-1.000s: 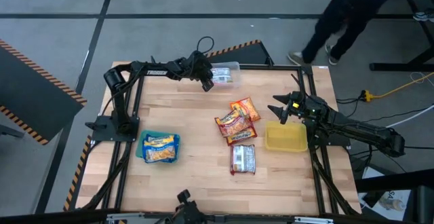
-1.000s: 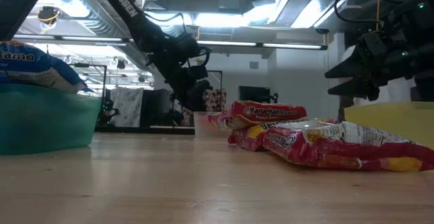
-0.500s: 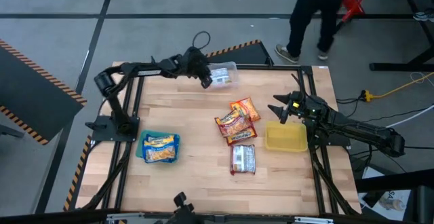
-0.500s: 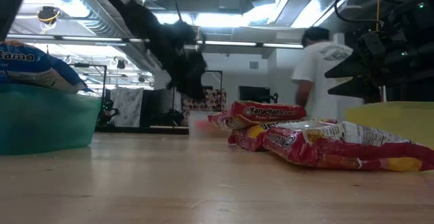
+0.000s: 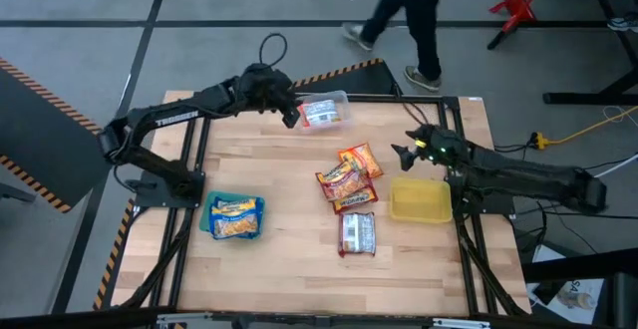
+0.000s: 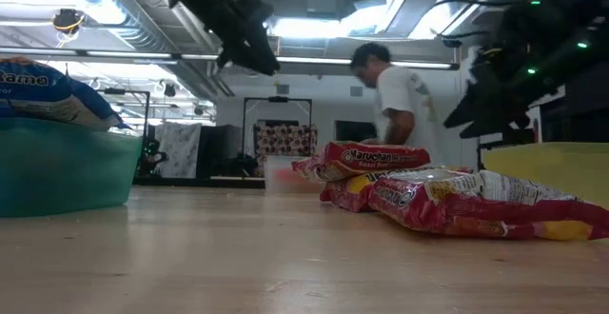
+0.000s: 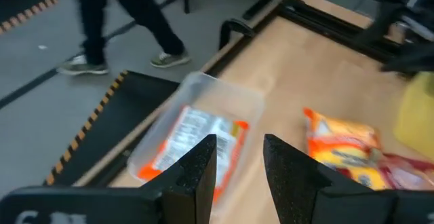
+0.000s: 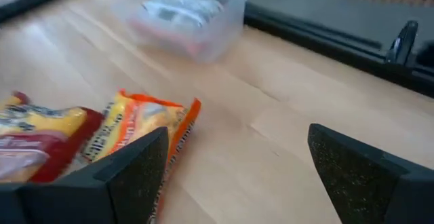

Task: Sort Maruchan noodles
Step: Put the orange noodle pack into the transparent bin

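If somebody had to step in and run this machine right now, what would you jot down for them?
Left gripper: slightly open, holding nothing, raised beside the clear bin.
Right gripper: open, holding nothing, above the table between the loose packets and the yellow bin.
Done: one packet lies in the clear bin; blue-and-yellow packets fill the teal bin.
Left: three orange-red packets and one dark red-and-white packet lie mid-table; the yellow bin holds nothing.
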`<state>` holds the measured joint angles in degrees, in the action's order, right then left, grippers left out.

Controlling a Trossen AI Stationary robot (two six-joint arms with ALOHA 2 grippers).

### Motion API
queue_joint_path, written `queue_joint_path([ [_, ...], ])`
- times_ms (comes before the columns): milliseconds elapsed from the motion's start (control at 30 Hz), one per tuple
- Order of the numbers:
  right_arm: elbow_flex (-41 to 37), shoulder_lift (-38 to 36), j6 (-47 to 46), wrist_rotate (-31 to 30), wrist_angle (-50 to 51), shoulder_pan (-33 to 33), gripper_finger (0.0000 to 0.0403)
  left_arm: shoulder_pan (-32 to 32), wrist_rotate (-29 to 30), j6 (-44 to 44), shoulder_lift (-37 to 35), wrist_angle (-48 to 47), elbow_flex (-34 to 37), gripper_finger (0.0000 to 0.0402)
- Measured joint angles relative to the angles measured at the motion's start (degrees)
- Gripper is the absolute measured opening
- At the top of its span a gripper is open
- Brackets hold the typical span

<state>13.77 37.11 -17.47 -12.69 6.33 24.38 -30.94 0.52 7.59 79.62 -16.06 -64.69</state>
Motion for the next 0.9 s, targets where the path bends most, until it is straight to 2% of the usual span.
queue_joint_path([
  [267,12.7,25.4,-6.2,-1.2,10.3,0.0,0.0340,5.1,0.0,1.0,-0.6,-5.7,0.0,0.0115],
  [500,21.9,43.4,-9.2,3.7,10.7,-1.3,0.0340,8.6,0.0,0.9,-0.5,-6.4,0.0,0.0115],
  [733,34.4,57.5,-6.3,3.3,10.5,-8.2,0.0340,10.2,0.0,0.8,-0.5,-8.8,0.0,0.0115],
  [900,46.3,64.0,-0.3,3.7,9.7,-12.2,0.0340,10.6,0.1,0.8,-0.5,-9.1,0.0,0.0115],
])
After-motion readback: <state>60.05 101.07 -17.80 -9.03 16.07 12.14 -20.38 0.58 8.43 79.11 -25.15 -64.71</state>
